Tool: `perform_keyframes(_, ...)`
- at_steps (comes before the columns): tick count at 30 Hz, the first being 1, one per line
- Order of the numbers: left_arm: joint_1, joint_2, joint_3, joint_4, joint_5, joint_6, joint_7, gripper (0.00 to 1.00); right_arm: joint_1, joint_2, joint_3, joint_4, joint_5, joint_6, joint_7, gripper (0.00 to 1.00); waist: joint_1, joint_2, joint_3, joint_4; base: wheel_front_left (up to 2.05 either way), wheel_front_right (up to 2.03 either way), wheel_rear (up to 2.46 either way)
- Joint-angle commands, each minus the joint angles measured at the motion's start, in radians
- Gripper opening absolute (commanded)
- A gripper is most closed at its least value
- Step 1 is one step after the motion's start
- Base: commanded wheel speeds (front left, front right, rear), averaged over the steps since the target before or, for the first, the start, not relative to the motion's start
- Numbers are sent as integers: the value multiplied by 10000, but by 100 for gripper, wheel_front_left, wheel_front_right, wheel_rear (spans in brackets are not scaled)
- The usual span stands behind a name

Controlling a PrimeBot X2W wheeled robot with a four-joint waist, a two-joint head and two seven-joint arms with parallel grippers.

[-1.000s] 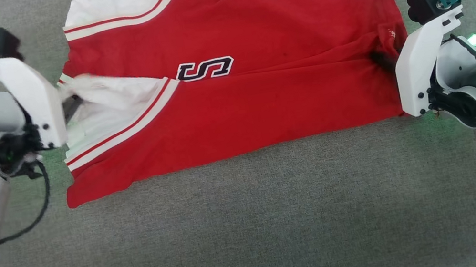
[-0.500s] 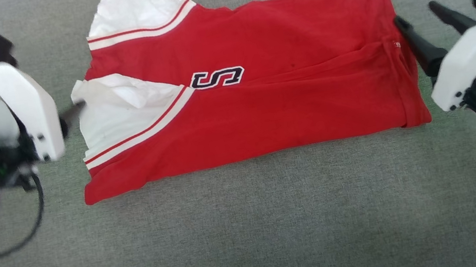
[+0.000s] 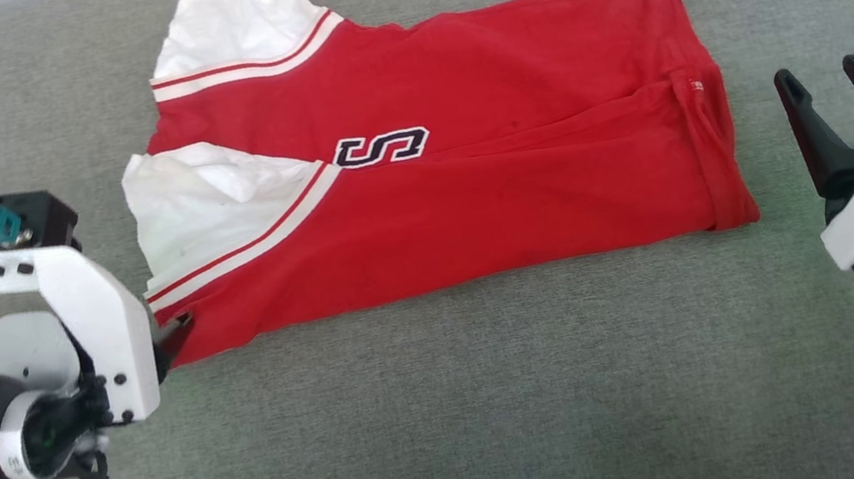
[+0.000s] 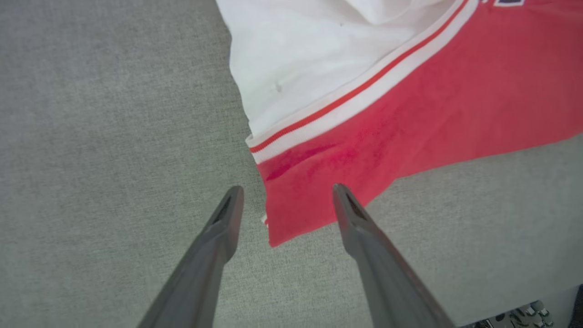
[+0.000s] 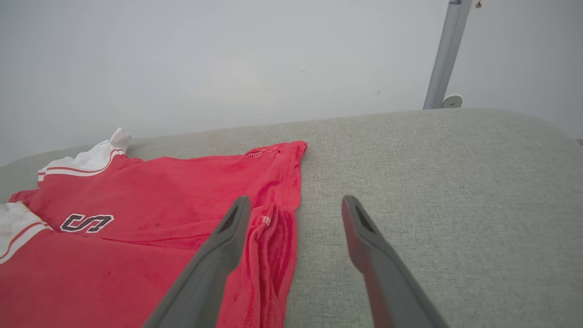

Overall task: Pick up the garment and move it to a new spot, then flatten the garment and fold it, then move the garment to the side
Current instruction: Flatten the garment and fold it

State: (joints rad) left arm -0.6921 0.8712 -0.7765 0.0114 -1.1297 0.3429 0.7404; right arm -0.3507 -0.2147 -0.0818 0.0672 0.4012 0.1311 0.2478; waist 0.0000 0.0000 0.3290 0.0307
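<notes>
We see the left gripper (image 4: 288, 189) spread, empty, the shirt (image 3: 469, 180) corner between its fingers; the right gripper (image 5: 296, 199) spread, empty, beside the shirt, a pole (image 5: 442, 54) beyond.

A grey, woven-fabric surface (image 3: 458, 425) spread wide in the head view. In the right wrist view its far edge was softly rounded. Behind it stood a plain, pale grey wall (image 5: 227, 59), evenly lit. A slim grey metal pole (image 5: 444, 50) leaned against that wall, a round white fitting (image 5: 451, 101) at its foot.
</notes>
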Motion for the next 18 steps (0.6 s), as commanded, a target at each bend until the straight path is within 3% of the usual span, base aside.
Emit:
perform_keyframes(1,174,59,28,-112,-87,109,-14,100,207,148,-81,-206,-76,-8,56,100,0,0,24,-64,0,0,0)
perform_keyframes(6,483,-86,110,323,-319,195,-213,100,697,689,-291,-701,-213,-8,257,100,0,0,129,-305,0,0,0)
perform_keyframes(18,553,-1100,-288,3094,-431,-638,-468,100,1525,1160,76,-1198,-377,-8,826,100,0,0,192,-819,0,0,0)
